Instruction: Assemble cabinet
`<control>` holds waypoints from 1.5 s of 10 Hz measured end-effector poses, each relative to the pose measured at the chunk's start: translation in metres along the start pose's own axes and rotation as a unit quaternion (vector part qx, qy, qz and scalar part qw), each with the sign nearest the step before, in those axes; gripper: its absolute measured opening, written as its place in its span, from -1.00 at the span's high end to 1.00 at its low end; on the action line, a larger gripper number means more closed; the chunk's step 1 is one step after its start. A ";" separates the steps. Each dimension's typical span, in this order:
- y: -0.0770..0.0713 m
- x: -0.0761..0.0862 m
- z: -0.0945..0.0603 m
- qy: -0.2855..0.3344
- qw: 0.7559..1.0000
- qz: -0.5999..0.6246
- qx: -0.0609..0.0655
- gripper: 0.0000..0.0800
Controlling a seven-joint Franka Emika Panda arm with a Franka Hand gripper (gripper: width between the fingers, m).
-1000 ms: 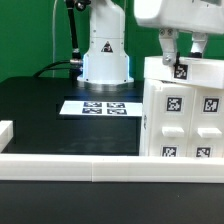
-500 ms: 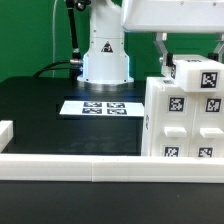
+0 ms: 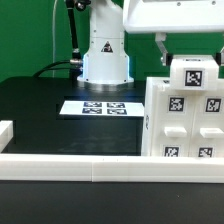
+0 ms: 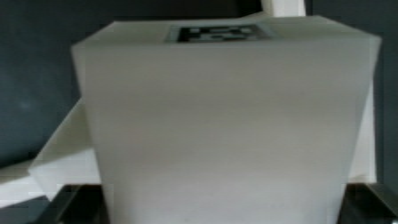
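The cabinet (image 3: 185, 125) is the big white box at the exterior view's right, with tagged drawer-like insets on its front. Just above its top, my gripper (image 3: 188, 60) is shut on a smaller white block (image 3: 192, 74) that carries more than one black-and-white tag. In the wrist view this block (image 4: 222, 120) fills nearly the whole picture, with a tag at the far end. My dark fingertips (image 4: 63, 205) press against its two sides. Whether the block rests on the cabinet or hangs just clear of it, I cannot tell.
A long low white rail (image 3: 80, 168) runs along the front of the black table, with a short return at the exterior view's left (image 3: 6, 130). The marker board (image 3: 100, 106) lies flat in front of the arm's white base (image 3: 105, 55).
The gripper has shifted toward the exterior view's right with the block. The block's tagged face now shows larger and squarer.
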State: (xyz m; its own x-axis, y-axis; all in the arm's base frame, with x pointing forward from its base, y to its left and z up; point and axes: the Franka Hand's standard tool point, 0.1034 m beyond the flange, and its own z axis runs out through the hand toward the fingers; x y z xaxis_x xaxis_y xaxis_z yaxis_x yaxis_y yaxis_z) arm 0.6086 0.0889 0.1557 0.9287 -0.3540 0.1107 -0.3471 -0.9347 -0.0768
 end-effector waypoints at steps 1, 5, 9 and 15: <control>-0.001 -0.002 0.001 -0.003 0.998 0.060 0.003 -0.41; -0.005 -0.006 0.003 0.012 0.955 0.297 0.020 -0.41; -0.011 -0.008 0.002 -0.011 0.838 0.544 0.040 -0.41; -0.020 -0.010 0.001 -0.035 0.728 0.683 0.049 -0.42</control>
State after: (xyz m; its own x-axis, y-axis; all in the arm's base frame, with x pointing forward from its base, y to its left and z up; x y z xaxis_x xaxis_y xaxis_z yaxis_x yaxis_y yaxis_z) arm 0.6062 0.1113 0.1555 -0.2677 -0.9453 -0.1866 -0.9454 0.2951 -0.1386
